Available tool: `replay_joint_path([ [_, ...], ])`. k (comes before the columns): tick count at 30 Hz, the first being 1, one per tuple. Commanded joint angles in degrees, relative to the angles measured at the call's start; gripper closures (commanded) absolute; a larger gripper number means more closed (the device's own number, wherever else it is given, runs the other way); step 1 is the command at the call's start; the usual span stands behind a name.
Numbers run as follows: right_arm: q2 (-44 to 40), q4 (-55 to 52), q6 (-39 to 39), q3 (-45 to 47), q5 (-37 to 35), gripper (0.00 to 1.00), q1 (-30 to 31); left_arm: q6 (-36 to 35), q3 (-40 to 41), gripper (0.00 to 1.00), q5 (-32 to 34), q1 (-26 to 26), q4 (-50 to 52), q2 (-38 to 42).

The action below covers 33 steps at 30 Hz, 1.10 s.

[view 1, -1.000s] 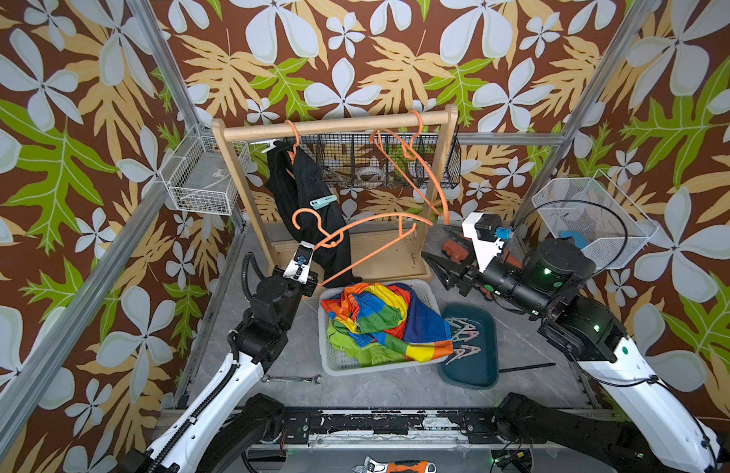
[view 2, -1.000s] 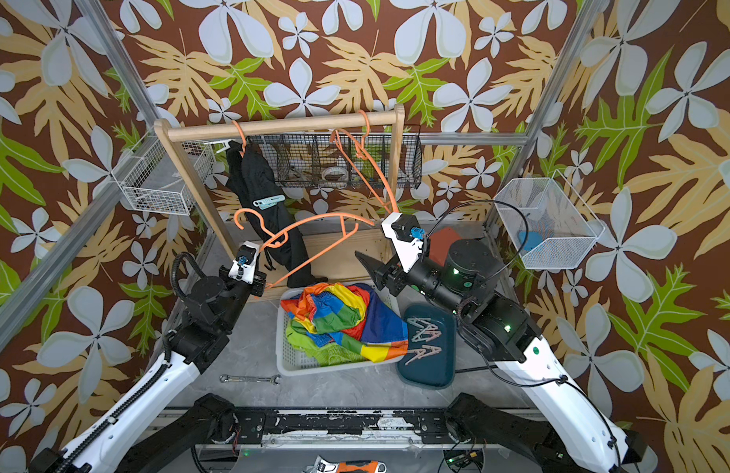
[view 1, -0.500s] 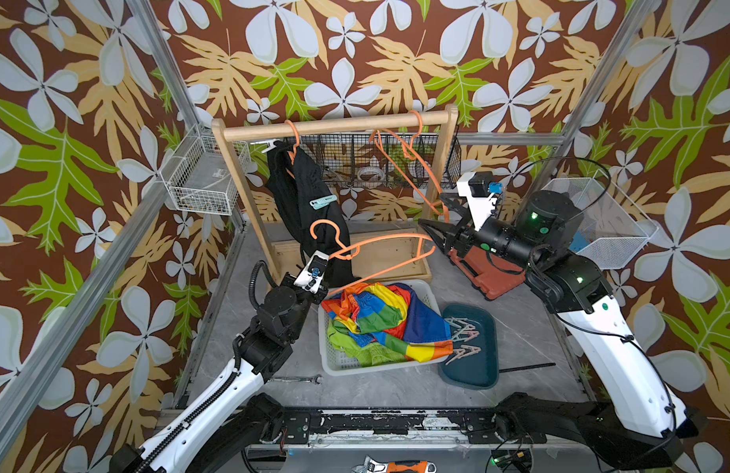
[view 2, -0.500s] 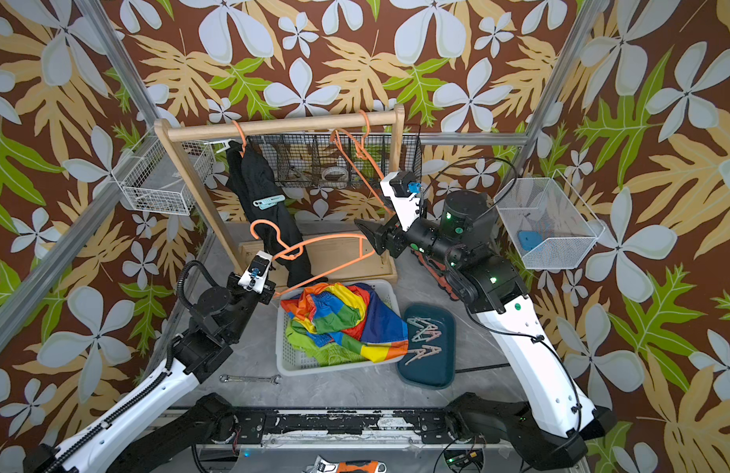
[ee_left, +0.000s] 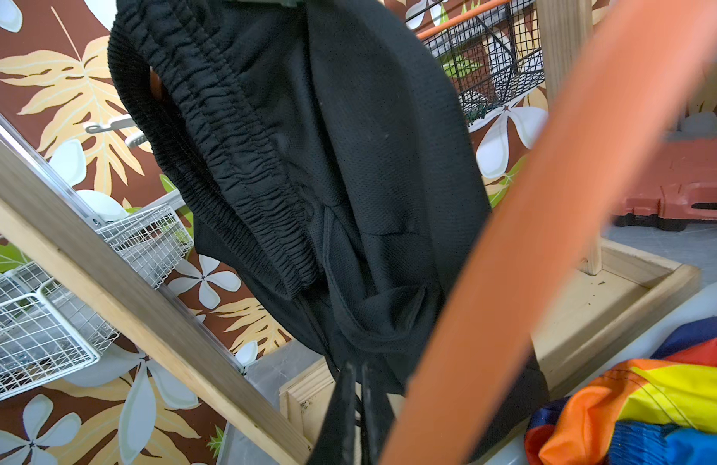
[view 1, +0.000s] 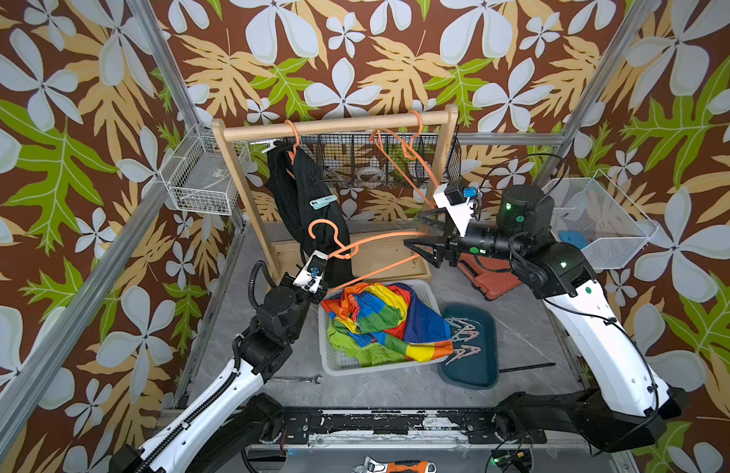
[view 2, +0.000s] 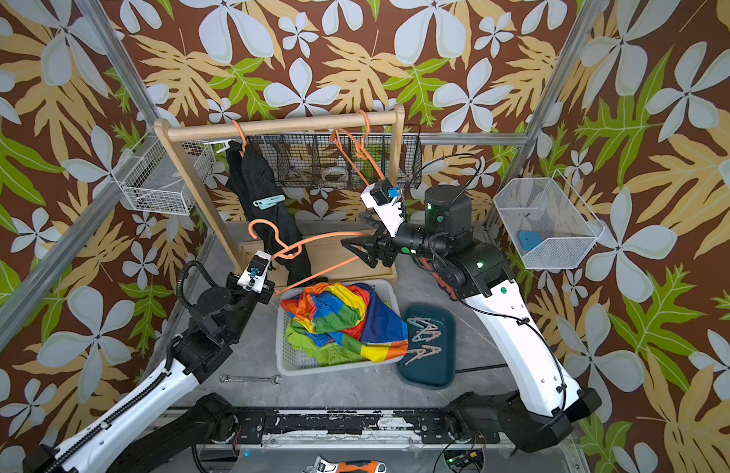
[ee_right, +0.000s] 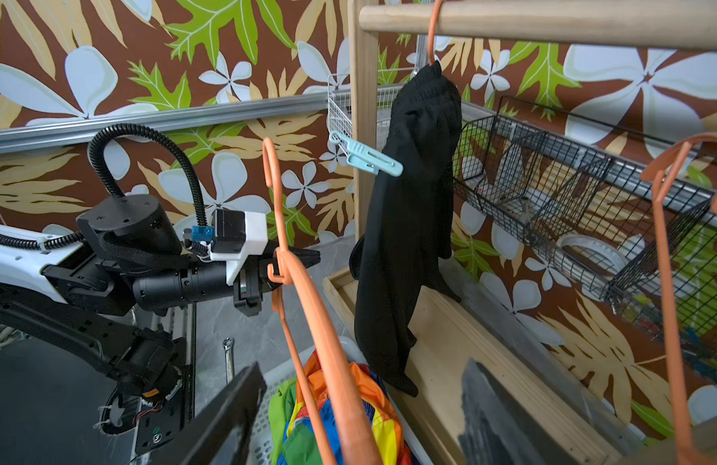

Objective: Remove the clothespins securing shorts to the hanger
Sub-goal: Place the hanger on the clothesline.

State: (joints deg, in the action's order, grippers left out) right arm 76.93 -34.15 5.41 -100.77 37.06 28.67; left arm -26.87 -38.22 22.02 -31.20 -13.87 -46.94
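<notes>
left end effector [ee_right: 300, 259] clamped on neck of bare orange hanger [view 1: 379, 236] | right end effector [view 1: 420, 230] open, jaws astride hanger's far arm | teal clothespin [view 1: 323, 201] pinned on black shorts [view 1: 301, 184], up and beyond left end effector, long axis near level | left nearer, but busy

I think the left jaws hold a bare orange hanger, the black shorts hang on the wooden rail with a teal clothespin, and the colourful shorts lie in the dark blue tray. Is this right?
One thing is wrong: the colourful shorts lie in the white basket, beside the dark blue tray, which holds loose clothespins. Both top views show it. The rest stands.
</notes>
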Motion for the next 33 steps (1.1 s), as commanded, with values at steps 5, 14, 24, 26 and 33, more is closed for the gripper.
replay_joint_path([
  [5,0.4,-1.3,1.1,0.9,1.0,0.34,0.0,0.3,-0.4,1.00,-0.5,0.0,-2.1,-0.1],
  [14,2.2,-1.2,0.5,0.5,3.1,0.80,0.0,0.5,-0.6,1.00,-0.8,0.0,-1.9,-0.3],
  [24,0.2,0.2,0.3,2.8,0.8,1.00,0.0,0.8,-0.4,0.62,1.6,0.0,-3.0,0.4],
  [26,-0.3,0.4,0.4,3.3,0.1,1.00,0.0,0.6,0.0,0.35,2.6,0.0,-3.9,1.5],
  [33,-2.5,0.8,0.3,4.8,-1.1,1.00,0.0,-1.0,2.7,0.00,9.9,0.1,-10.0,6.9],
])
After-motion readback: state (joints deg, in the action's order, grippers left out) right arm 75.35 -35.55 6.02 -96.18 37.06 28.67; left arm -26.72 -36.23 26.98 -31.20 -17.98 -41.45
